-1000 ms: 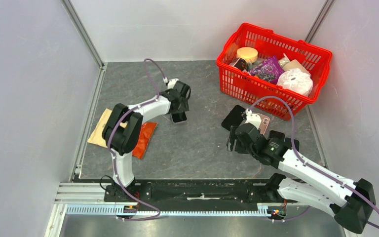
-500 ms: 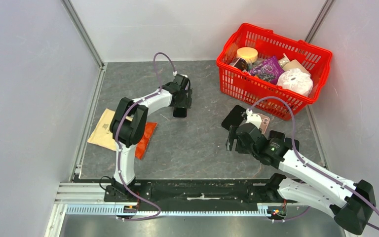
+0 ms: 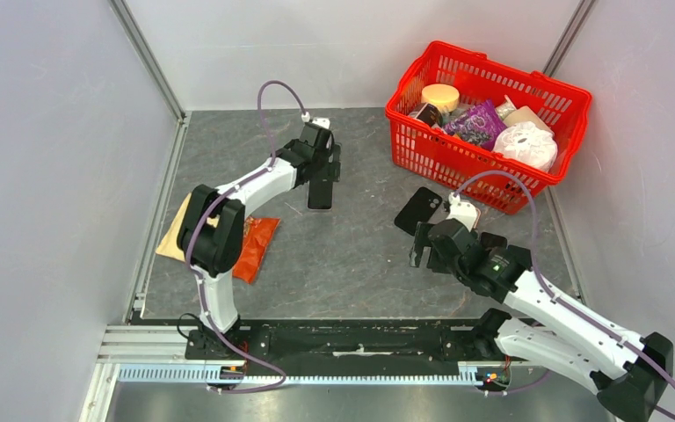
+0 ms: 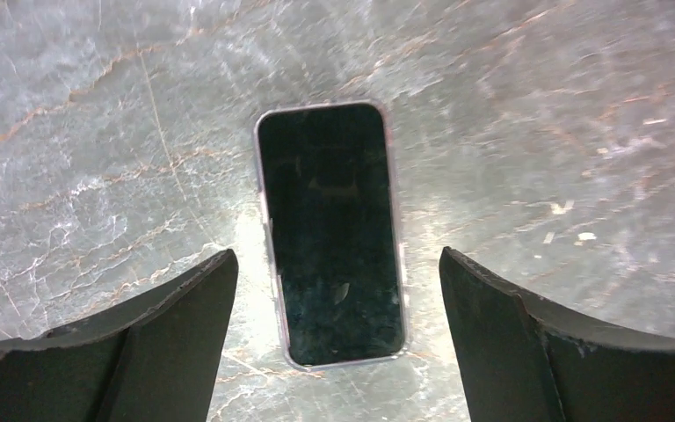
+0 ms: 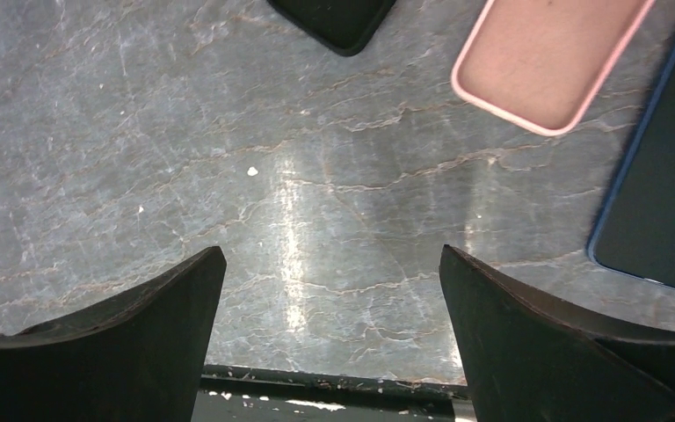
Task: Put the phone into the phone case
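A phone (image 4: 330, 233) with a dark screen and a pale rim lies flat on the grey table; it also shows in the top view (image 3: 320, 195). My left gripper (image 4: 336, 255) is open, hovering over it with one finger on each side, not touching; it sits just behind the phone in the top view (image 3: 321, 174). A pink phone case (image 5: 549, 61) lies hollow side up at the top right of the right wrist view. My right gripper (image 5: 332, 251) is open and empty over bare table, short of the case; it appears in the top view (image 3: 420, 248).
A black phone or case (image 3: 417, 209) lies by the right gripper, its corner also showing in the right wrist view (image 5: 334, 18). A blue-edged phone (image 5: 659, 202) lies right of the pink case. A red basket (image 3: 404, 105) of goods stands back right. Tan and red packets (image 3: 255, 246) lie left.
My left gripper has swung toward the back and turned; the phone now lies lengthwise just in front of it. My right gripper has shifted slightly right and now hides most of the pink case in the top view.
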### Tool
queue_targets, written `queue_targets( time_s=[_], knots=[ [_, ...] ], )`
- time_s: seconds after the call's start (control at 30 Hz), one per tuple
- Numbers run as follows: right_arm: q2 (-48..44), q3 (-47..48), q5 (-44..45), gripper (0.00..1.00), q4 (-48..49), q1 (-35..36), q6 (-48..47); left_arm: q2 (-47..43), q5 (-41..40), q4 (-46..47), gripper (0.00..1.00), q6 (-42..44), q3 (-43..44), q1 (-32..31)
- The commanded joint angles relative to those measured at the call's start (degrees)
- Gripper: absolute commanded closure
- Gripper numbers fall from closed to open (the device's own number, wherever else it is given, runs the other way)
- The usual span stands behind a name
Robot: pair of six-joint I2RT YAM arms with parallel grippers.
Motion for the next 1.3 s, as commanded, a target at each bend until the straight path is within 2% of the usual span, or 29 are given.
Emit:
queue_targets(
  time_s=[0.0, 0.2, 0.4, 0.57, 0.6, 0.7, 0.9, 1.07, 1.27],
  knots=[
    [-1.6, 4.6, 6.5, 0.01, -4.4, -1.1, 0.4, -3.9, 2.4, 3.6, 0.12, -1.0, 0.4, -4.0],
    [-0.7, 5.6, 7.9, 0.01, -7.1, -4.0, 1.0, 2.2, 5.7, 4.5, 0.29, -3.9, 6.5, -14.6],
    [-4.5, 6.0, 9.1, 0.01, -10.3, -4.9, 3.3, 10.8, 5.5, 4.3, 0.37, -7.3, 15.5, -21.4],
    [-6.7, 6.2, 8.8, 0.01, -11.6, -4.9, 3.8, 17.4, 1.8, 2.2, 0.42, -6.4, 22.2, -22.6],
    [-6.8, 6.3, 8.5, 0.04, -11.9, -4.9, 3.8, 18.4, 0.4, 1.4, 0.42, -5.8, 23.3, -22.6],
    [-7.1, 6.3, 8.0, 0.04, -12.3, -4.9, 3.9, 20.6, -2.1, 0.6, 0.43, -3.8, 25.2, -22.6],
    [-6.2, 6.1, 7.6, 0.04, -11.9, -4.9, 3.8, 24.5, -0.5, -1.7, 0.45, -1.2, 28.6, -22.6],
    [-4.8, 5.5, 8.4, 0.04, -10.9, -5.0, 4.1, 24.5, 3.1, -1.3, 0.56, -1.8, 27.0, -22.6],
    [-1.1, 6.0, 8.5, 0.05, -9.6, -6.1, 4.4, 20.9, 5.6, 2.2, 0.73, -3.7, 19.3, -22.5]
  ],
)
